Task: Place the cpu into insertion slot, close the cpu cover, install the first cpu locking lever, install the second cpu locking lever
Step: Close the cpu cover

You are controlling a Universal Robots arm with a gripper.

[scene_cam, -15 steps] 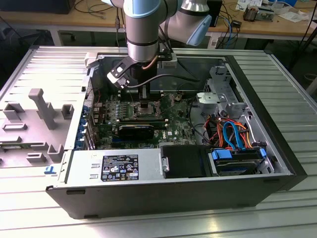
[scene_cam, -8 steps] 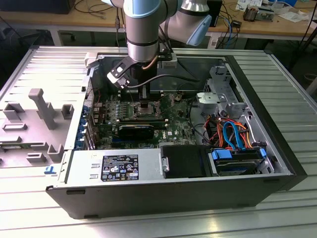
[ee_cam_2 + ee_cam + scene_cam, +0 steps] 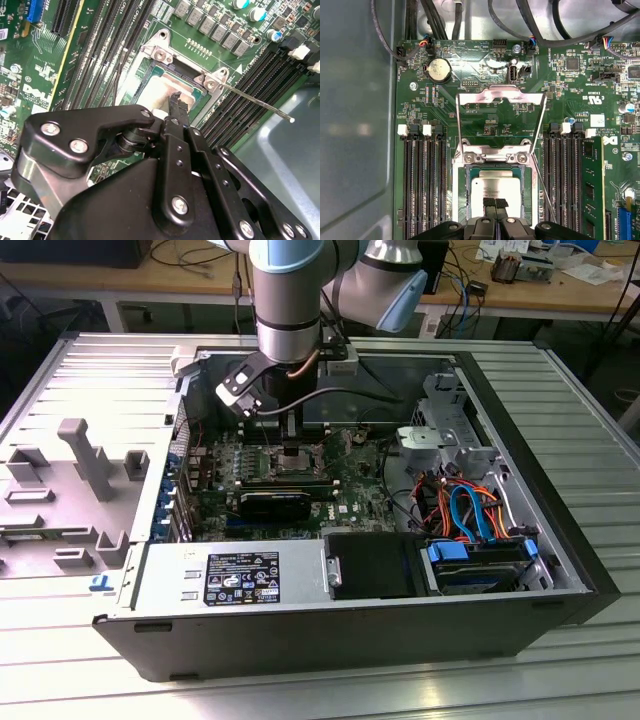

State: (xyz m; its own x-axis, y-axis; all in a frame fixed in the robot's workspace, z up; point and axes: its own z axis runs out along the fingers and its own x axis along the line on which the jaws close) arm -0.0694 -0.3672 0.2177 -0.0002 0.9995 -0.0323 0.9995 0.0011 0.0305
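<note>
Claw (image 3: 495,203), pressed together, is held at the chip (image 3: 496,186) seated in the socket (image 3: 462,200); placing step judged done, cover (image 3: 501,94) seen raised, not yet shut.

cpu (image 3: 496,187) silver-grey | cpu cover (image 3: 501,97) silvery — shiny | mobo (image 3: 485,125) green

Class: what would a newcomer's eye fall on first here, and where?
In the first wrist view, the silvery cpu lies in the socket with the end effector at its edge. The cpu cover is swung open beside it. In the exterior view, the arm reaches down into an open computer case.
</note>
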